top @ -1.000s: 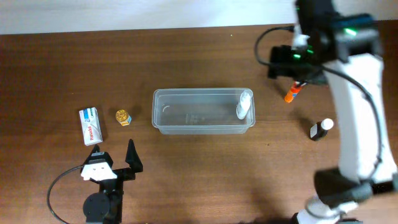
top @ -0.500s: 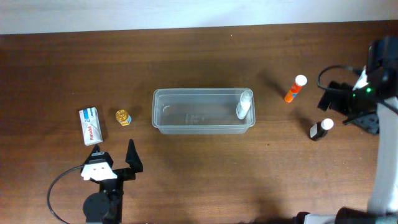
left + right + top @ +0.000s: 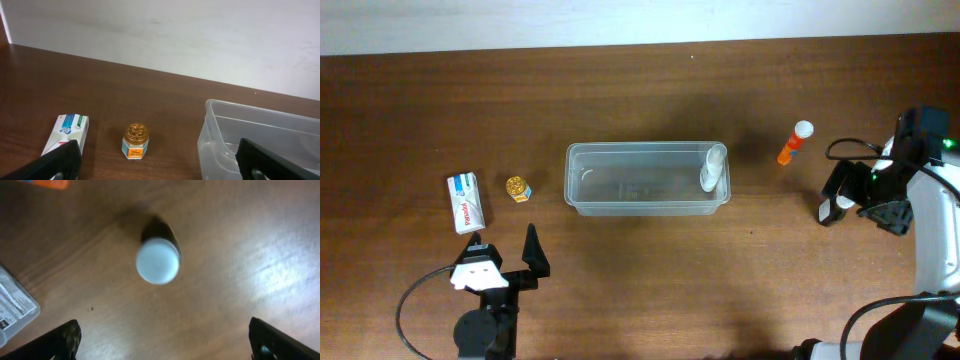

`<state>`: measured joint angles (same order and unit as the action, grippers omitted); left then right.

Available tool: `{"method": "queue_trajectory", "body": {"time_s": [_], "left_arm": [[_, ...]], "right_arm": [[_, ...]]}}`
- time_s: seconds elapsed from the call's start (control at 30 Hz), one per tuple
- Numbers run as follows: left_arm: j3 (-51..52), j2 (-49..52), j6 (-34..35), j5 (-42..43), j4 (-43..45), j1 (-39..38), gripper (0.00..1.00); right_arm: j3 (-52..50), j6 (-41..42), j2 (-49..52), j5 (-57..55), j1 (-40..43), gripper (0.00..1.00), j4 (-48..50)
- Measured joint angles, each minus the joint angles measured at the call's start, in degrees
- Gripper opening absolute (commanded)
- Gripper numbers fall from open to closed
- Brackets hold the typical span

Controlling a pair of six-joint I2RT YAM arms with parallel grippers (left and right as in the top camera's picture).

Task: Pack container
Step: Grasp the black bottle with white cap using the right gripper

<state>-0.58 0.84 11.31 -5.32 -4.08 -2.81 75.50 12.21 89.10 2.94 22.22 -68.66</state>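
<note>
The container (image 3: pixel 638 209) lies lengthwise near the middle of the brown table (image 3: pixel 620 90), upright and with no lid on it. A white tube (image 3: pixel 712 168) stands leaning at the container's right end, inside it. The remaining floor of the container is bare.

To the right of the container, outside it, stands an orange tube with a white cap (image 3: pixel 794 143). Farther right and a little nearer the front edge stands a dark bottle with a white cap (image 3: pixel 834 209). The right gripper (image 3: pixel 865 197) hangs over that bottle. In the right wrist view the bottle (image 3: pixel 158 260) is seen cap-on from above, and the two fingers sit far apart at the lower corners. Its jaws are spread wide and grip nothing.

To the left of the container sits a small jar with a gold lid (image 3: pixel 518 188), and beyond it a white and blue box (image 3: pixel 466 202) lies flat. The left gripper (image 3: pixel 505 248) rests in front of the container's left end, near the jar. It is also spread wide with nothing between the fingers. Its wrist view shows the jar (image 3: pixel 135 141), the box (image 3: pixel 67 132) and the container's near corner (image 3: pixel 215 125).
</note>
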Motion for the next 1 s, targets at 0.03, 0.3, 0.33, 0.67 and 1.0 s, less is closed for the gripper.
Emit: {"method": "queue_trajectory", "body": {"time_s": [0.03, 0.3, 0.33, 0.67, 1.0], "left_arm": [[0.0, 0.0, 0.0, 0.0, 0.0, 0.0, 0.99], [0.0, 0.0, 0.0, 0.0, 0.0, 0.0, 0.99], [0.0, 0.0, 0.0, 0.0, 0.0, 0.0, 0.99], [0.0, 0.0, 0.0, 0.0, 0.0, 0.0, 0.99], [0.0, 0.0, 0.0, 0.0, 0.0, 0.0, 0.99]], "right_arm": [[0.0, -0.6, 0.0, 0.0, 0.0, 0.98, 0.6], [0.0, -2.8, 0.7, 0.0, 0.1, 0.99, 5.2], [0.0, -3.0, 1.5, 0.0, 0.1, 0.99, 5.7], [0.0, -4.6, 11.0, 1.0, 0.1, 0.93, 7.9], [0.0, -5.2, 14.4, 1.1, 0.1, 0.55, 10.9]]}}
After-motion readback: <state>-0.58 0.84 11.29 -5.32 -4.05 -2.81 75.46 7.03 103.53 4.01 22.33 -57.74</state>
